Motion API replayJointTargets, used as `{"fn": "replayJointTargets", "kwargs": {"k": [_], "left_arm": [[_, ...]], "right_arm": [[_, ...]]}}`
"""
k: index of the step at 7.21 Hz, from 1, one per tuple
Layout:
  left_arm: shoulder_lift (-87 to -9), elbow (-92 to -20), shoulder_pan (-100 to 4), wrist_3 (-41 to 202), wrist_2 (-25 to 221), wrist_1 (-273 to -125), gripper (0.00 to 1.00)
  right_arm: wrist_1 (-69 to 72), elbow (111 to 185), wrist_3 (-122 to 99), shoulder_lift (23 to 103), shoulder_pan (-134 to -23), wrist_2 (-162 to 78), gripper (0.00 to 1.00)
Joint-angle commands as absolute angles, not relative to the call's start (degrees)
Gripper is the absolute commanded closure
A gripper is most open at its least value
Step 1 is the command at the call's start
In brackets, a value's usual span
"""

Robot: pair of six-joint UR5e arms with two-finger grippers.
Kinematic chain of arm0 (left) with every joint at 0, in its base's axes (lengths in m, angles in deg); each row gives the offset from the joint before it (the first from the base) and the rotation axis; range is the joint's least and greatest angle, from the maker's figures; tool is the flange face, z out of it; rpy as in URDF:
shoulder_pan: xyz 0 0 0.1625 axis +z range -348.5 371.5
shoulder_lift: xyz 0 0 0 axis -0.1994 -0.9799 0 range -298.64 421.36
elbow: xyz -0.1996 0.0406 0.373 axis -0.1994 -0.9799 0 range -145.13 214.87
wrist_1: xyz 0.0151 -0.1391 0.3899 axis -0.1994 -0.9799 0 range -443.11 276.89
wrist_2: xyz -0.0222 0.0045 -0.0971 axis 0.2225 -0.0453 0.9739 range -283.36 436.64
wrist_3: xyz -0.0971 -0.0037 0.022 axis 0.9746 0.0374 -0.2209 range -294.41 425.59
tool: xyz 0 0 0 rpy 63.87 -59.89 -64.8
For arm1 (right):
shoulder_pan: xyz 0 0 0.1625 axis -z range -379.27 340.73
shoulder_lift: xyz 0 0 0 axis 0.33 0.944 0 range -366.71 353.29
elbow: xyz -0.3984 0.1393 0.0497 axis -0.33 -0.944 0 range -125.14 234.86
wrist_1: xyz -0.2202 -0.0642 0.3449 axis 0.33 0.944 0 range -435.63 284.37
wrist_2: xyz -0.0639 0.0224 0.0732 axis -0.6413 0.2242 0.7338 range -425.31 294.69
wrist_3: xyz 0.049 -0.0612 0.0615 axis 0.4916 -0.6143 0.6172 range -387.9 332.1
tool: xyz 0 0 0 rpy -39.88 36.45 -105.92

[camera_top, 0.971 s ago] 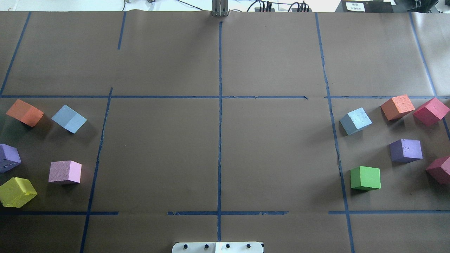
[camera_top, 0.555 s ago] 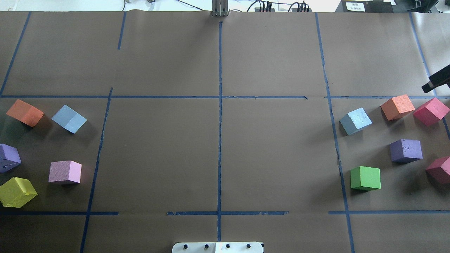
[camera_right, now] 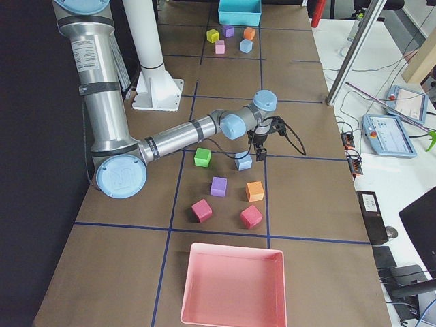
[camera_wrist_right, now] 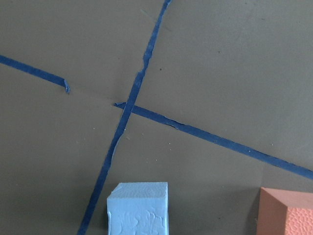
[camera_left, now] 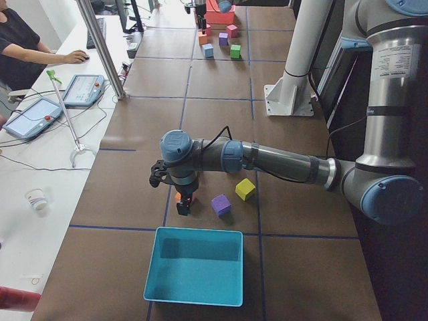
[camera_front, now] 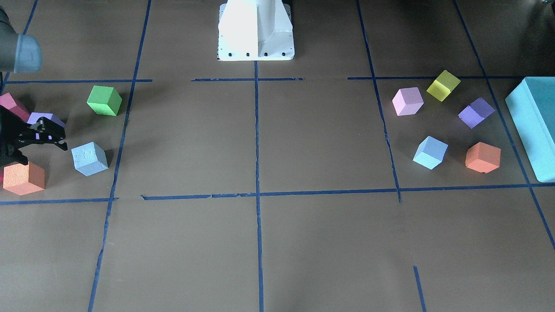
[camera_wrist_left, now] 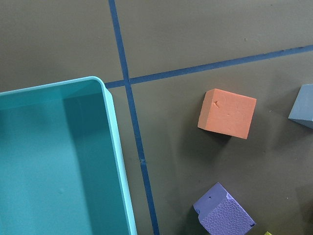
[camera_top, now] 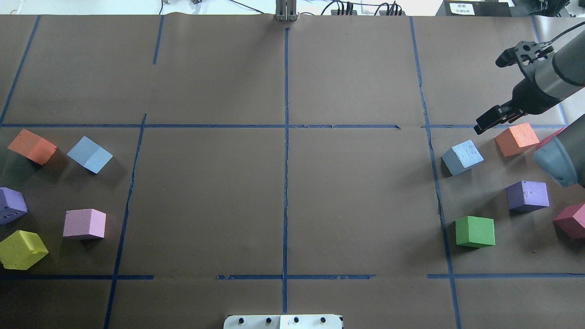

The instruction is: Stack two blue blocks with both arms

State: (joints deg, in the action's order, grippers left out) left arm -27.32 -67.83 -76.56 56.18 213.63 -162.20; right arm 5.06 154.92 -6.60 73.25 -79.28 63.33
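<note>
Jaws apart, the black right gripper [camera_top: 489, 95] hangs near a pale blue foam cube [camera_top: 462, 157]. Whether the left gripper [camera_left: 170, 192] is apart or together cannot be told. The cube is probably light and squashy, so pinch opposite flat sides gently.

Soft, even light washes the brown surface [camera_top: 205, 205]; cubes [camera_top: 84, 224] throw faint, short shadows. The white base [camera_front: 256, 26] glares, nearly blown out (front view only). The right arm [camera_front: 17, 54] looks blurred at the frame edge, perhaps out of focus.
</note>
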Motion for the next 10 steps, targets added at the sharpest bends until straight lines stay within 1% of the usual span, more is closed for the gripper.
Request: {"fn": "replayJointTargets", "kwargs": {"k": [1, 3, 7, 8, 9, 10], "left_arm": [[-27.41, -68.05, -76.56, 56.18, 213.66, -162.21, 0.00], [-27.41, -68.49, -76.56, 56.18, 213.66, -162.21, 0.00], [-27.32, -68.49, -76.56, 56.18, 213.66, -162.21, 0.00], [-27.32, -68.58, -76.56, 56.18, 213.66, -162.21, 0.00], [-27.32, -68.58, -76.56, 56.09, 213.66, -162.21, 0.00], [-27.32, -68.58, -76.56, 56.09, 213.66, -162.30, 0.00]], "right_arm": [[3.12, 153.92, -4.00, 73.36, -76.49, 61.60, 0.01], [3.12, 153.39, -3.74, 73.62, -73.51, 61.60, 0.01], [3.12, 149.09, -3.65, 73.01, -70.69, 61.51, 0.01], [3.12, 148.65, -3.73, 72.92, -70.25, 61.43, 0.06], [3.12, 148.47, -3.73, 73.01, -70.25, 61.34, 0.36], [3.12, 148.21, -3.73, 73.01, -70.25, 61.34, 0.70]]}}
